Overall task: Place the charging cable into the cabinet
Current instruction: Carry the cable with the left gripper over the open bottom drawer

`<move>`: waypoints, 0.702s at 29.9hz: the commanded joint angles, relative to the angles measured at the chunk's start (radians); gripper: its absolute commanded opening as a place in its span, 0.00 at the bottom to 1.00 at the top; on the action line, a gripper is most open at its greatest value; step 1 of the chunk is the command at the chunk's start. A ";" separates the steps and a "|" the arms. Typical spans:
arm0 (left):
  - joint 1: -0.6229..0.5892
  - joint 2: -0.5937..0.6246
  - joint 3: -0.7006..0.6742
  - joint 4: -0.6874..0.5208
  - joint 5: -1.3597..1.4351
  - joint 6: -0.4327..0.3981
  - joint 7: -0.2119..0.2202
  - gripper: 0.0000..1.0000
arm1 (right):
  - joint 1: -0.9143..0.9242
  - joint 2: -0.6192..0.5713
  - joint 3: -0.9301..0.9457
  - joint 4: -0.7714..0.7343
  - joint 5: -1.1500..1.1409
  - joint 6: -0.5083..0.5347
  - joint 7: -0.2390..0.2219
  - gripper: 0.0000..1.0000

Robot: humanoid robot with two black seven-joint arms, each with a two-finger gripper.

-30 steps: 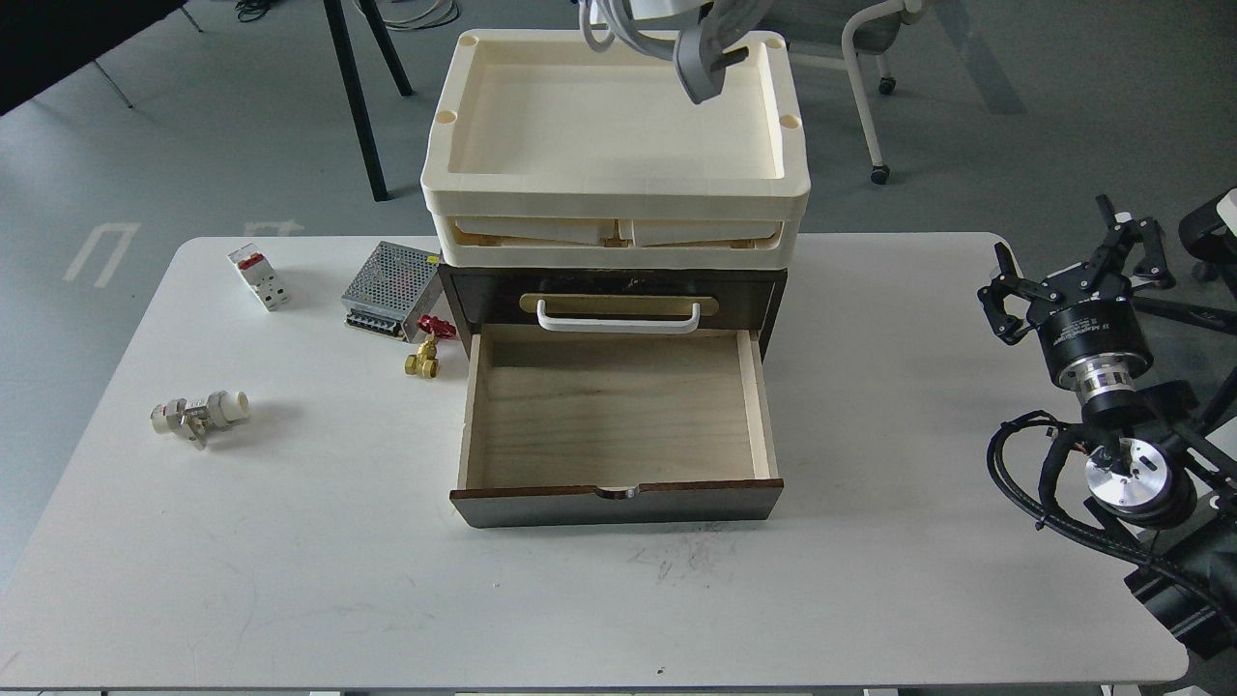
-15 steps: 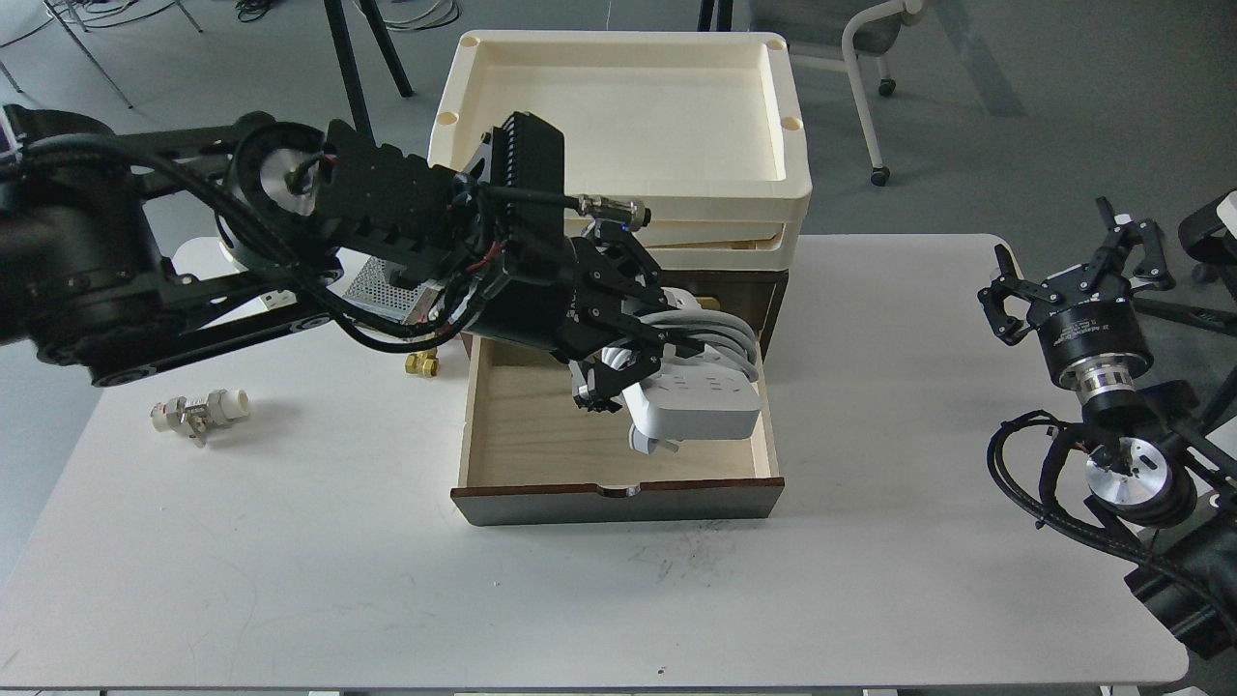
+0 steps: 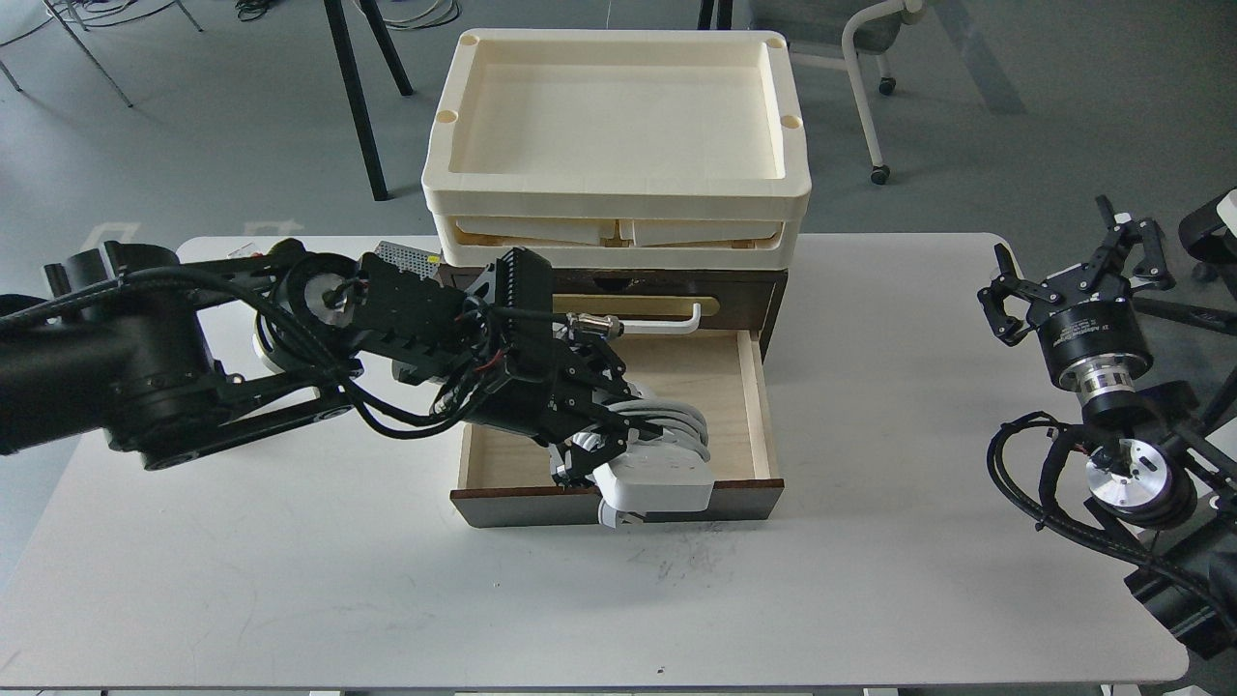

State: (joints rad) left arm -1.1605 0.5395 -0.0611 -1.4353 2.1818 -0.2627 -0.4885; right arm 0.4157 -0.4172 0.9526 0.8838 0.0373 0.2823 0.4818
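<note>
cable: charging cable [image 3: 659, 471] sat low over the front of the open drawer, cord loops bunched on its far side, near end overhanging the drawer's front panel
change: half a second before, it hung higher and further right-back over the drawer; a second before, cord loops and the plug dangled at the top of the view – so it had come down and toward the near edge
left gripper: left gripper [image 3: 591, 452] clamped on the cable's middle, arm stretched in across the drawer's left wall
meaning: cable was almost in, but not released – I'd judge the overhanging end had to go back inside the walls before letting go
cabinet: cabinet [image 3: 618, 503] on the desk [image 3: 870, 580], lower drawer pulled fully out, pale interior otherwise bare, white handle partly hidden behind the arm
right gripper: right gripper [image 3: 1078, 275] parked well apart at the desk's right edge, fingers spread, holding nothing – same pose as in both previous frames
around: cream trays [image 3: 618, 145] stacked on top of the cabinet; perforated metal box [image 3: 411, 259] mostly hidden by the arm
obstacles: drawer front lip under the strip's near end – likely snag; stiff cord loops could ride up on the side wall
</note>
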 commanded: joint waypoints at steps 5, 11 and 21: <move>0.053 -0.016 -0.003 0.116 0.000 0.046 0.000 0.04 | 0.000 -0.002 0.000 0.001 0.001 0.000 0.000 1.00; 0.120 -0.058 -0.035 0.205 0.000 0.049 0.000 0.04 | 0.000 0.000 0.000 0.001 0.000 0.000 0.000 1.00; 0.140 -0.122 -0.071 0.309 0.000 0.051 0.000 0.05 | 0.000 0.000 -0.002 0.003 0.000 0.000 0.000 1.00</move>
State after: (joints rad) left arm -1.0253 0.4205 -0.1283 -1.1401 2.1818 -0.2129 -0.4888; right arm 0.4157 -0.4178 0.9515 0.8854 0.0368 0.2823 0.4817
